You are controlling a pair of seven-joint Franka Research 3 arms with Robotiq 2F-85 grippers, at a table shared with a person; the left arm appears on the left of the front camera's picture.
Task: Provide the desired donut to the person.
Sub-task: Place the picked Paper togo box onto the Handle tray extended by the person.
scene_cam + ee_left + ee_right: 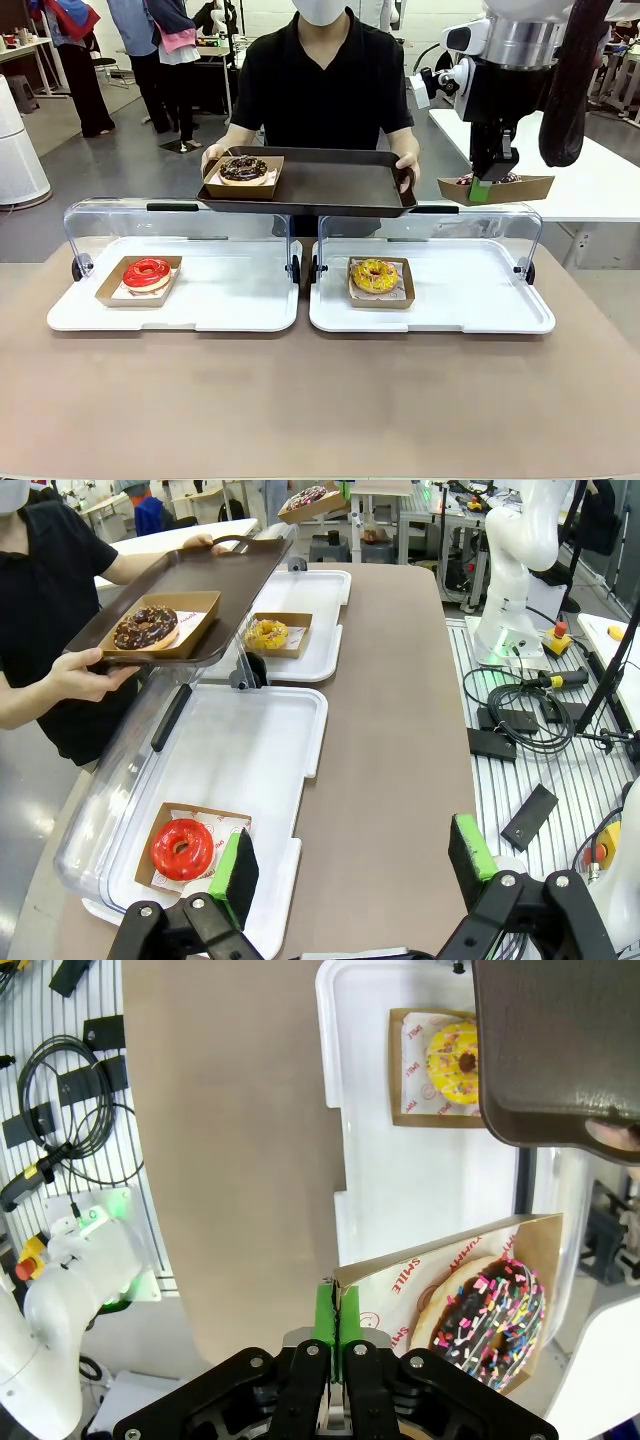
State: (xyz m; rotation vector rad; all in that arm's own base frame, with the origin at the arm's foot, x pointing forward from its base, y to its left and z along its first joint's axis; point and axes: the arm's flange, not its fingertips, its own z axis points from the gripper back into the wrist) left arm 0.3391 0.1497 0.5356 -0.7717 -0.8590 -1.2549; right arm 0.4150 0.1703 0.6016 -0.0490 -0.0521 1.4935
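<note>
The right gripper (337, 1325) is closed on a cardboard tray (440, 1260) holding a sprinkled donut (490, 1315), apparently just right of the person's dark tray (320, 185). The left gripper (350, 865) is open.

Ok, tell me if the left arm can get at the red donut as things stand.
Probably yes. The left pincer stands open just above the red donut, which lies in its paper tray on the white tray; the clear cover is swung back, leaving the way free.

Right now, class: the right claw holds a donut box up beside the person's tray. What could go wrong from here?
1. The right claw pinches just one edge of the sprinkle donut's box, so it may tilt or slip.
2. The dark tray already carries a chocolate donut; a careless placement could bump it.
</note>
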